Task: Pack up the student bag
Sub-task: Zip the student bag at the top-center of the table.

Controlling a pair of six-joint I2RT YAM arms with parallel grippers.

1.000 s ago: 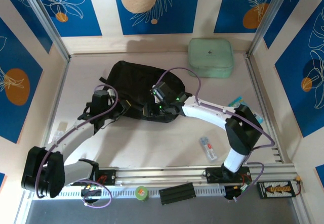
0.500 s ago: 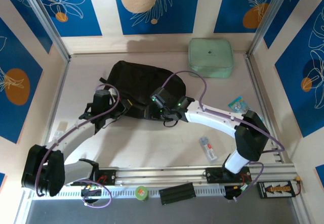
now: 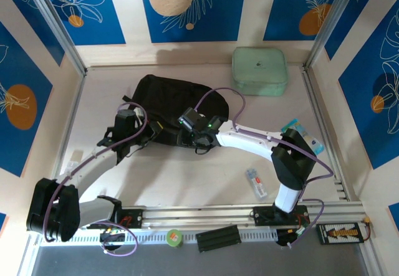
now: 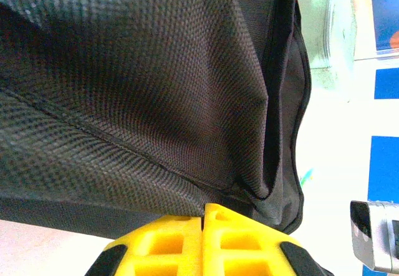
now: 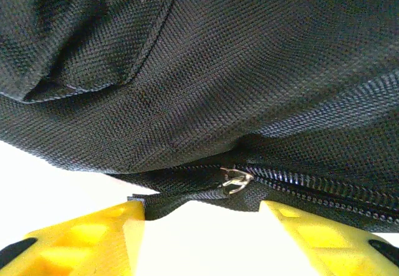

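The black student bag (image 3: 174, 101) lies flat on the table (image 3: 187, 176), left of centre, between both arms. The left gripper (image 4: 203, 217) has its yellow fingers pressed together right at the bag's edge; whether fabric is caught between them I cannot tell. The right gripper (image 5: 202, 210) is spread, a finger on either side of the metal zip pull (image 5: 235, 179). The zip looks open along the stretch in view. The mint-green zip case (image 3: 259, 70) and a small packet (image 3: 256, 184) lie outside the bag, so packing seems barely begun: loading is left
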